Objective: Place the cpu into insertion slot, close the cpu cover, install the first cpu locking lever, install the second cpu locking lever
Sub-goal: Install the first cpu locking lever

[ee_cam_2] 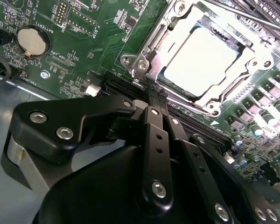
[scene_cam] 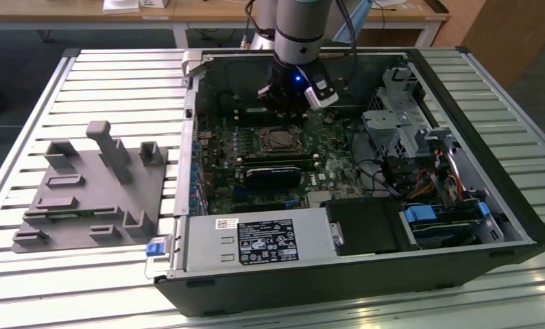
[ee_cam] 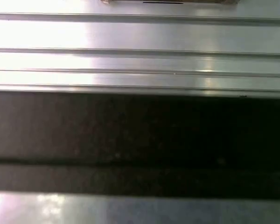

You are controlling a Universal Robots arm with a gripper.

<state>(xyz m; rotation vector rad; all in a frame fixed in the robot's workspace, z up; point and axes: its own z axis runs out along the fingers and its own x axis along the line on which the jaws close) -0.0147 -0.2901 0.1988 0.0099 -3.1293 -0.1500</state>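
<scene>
An open PC case (scene_cam: 364, 274) is laid flat on a ribbed aluminium-slat tabletop (scene_cam: 116, 65), with the grey labelled power-supply box (scene_cam: 258, 243) at the case's 6 o'clock edge in the exterior view. A grey fixture block (scene_cam: 89, 192) with upright pegs is set on the slats at 9 o'clock of the case, apart from it. Wooden desks (scene_cam: 208, 10) and a wooden panel (scene_cam: 501, 27) are seen beyond the tabletop at 12 o'clock; dark floor is seen at the room's edges. Inside the case the green motherboard (scene_cam: 253, 157) is exposed, with a drive cage and cabling at 3 o'clock. The insertion slot (scene_cam: 280, 140) is located near the board's centre, just at 6 o'clock of the arm's wrist. In the second wrist view the cpu (ee_cam_2: 201, 60) is seen seated flat in the socket, its pale metal top framed by the cpu cover (ee_cam_2: 155, 49), which is lying down over it; whether the levers are latched cannot be told. A round coin cell (ee_cam_2: 31, 41) is seen on the board, well apart from the socket. The pincer (ee_cam_2: 151, 95) is held just above the board beside the socket's edge; the fingertips look drawn together with nothing seen between them. In the first wrist view, slats and a dark band are seen.
</scene>
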